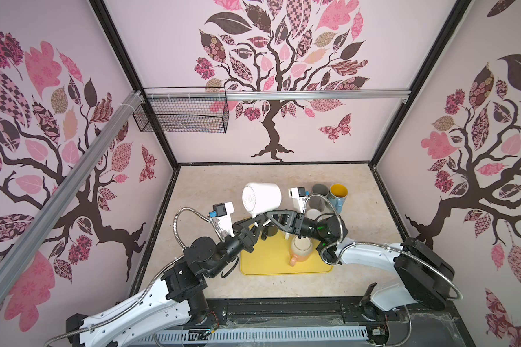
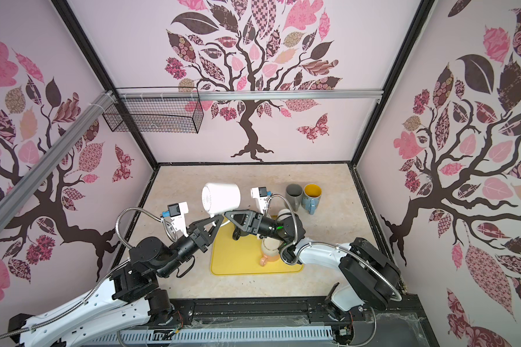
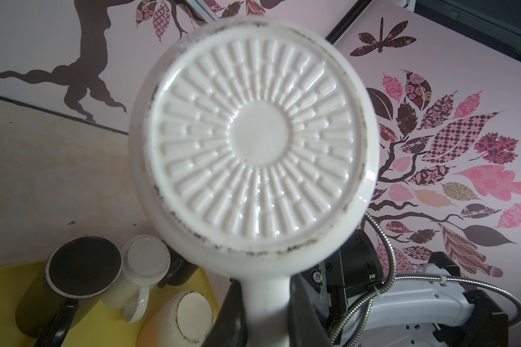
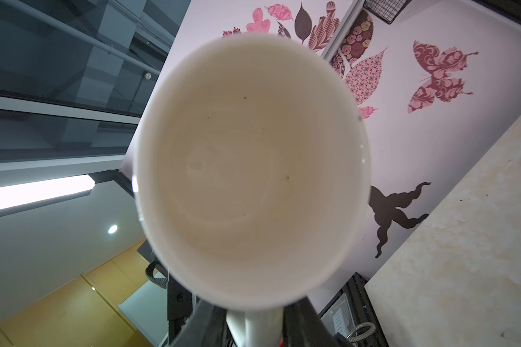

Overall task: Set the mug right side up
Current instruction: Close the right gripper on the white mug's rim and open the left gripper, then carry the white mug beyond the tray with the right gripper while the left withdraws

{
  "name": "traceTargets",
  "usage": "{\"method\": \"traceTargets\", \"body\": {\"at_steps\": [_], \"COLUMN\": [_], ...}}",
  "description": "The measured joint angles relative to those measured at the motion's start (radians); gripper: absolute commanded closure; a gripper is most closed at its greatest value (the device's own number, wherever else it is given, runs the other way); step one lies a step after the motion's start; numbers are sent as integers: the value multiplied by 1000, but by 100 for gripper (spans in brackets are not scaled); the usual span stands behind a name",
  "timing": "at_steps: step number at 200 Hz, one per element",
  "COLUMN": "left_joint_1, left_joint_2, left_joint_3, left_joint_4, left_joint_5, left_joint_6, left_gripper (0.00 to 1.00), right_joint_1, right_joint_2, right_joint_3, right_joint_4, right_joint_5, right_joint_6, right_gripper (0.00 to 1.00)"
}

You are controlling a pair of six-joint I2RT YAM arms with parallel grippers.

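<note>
Facing right wrist only: mug (image 4: 250, 168) interior

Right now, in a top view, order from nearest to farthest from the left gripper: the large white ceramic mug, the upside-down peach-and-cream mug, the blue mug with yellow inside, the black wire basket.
1. large white ceramic mug: handle in the left gripper.
2. upside-down peach-and-cream mug: on the yellow mat.
3. blue mug with yellow inside: far right.
4. black wire basket: on the back wall.

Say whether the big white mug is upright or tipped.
Tipped sideways: the big white mug points base left, mouth right, in both top views.
</note>
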Motion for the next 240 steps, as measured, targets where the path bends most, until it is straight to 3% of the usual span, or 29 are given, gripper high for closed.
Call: {"method": "traceTargets", "body": {"at_steps": [15, 37, 83, 100, 103, 128, 182, 240], "left_joint_1": [2, 16, 23, 24, 23, 3, -1, -1], "left_joint_2": [24, 57, 65, 59, 59, 63, -7, -11], "left_joint_3": [2, 1, 0, 1, 3, 71, 111, 165], "left_joint_4": [32, 60, 66, 44, 39, -135, -506, -678], "left_joint_5": [13, 23, 26, 30, 31, 5, -198, -221], "left_joint_6": [-5, 1, 2, -3, -3, -1, 118, 190], "left_gripper": [100, 100, 100, 9, 5, 4, 4, 4], "right_joint_1": [-2, -8, -14, -13, -13, -12, -26, -26], "right_joint_2": [14, 24, 20, 10, 6, -4, -156, -246], "right_joint_3": [19, 24, 24, 24, 24, 25, 51, 242], "right_joint_4": [6, 5, -12, -55, -74, -233, -660, -1199], "right_joint_5": [-19, -34, -39, -35, -35, -26, 122, 415], "right_joint_6": [10, 61, 70, 40, 31, -42, -275, -606], "right_gripper": [75, 100, 100, 100, 100, 100, 100, 100]}}
